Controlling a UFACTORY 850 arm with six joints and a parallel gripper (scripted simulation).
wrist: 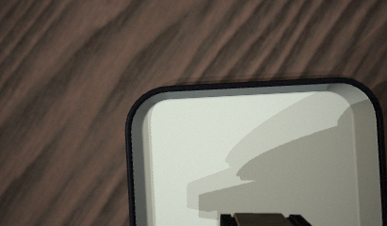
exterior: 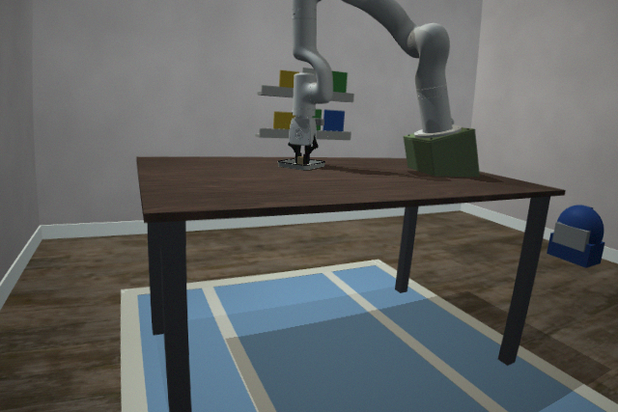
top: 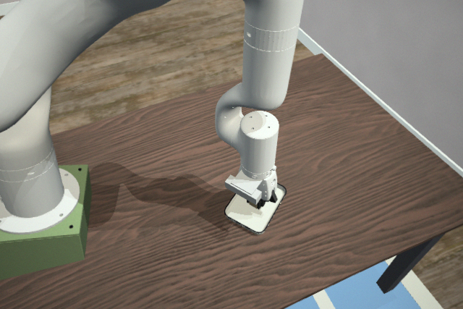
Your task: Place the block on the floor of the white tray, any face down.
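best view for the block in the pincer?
Exterior: the block shows between the pincer fingers, low over the white tray. Wrist shows only its top edge; top view hides it behind the pincer.

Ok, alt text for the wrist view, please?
Looking straight down, a white tray with a dark rim fills the lower right, on a brown wood table. At the bottom edge, the gripper holds a tan block over the tray floor, casting a shadow.

Small tan block (wrist: 258, 218) pinched in the pincer (top: 268, 200), low over the dark-rimmed white tray (top: 244, 217) on the bench.
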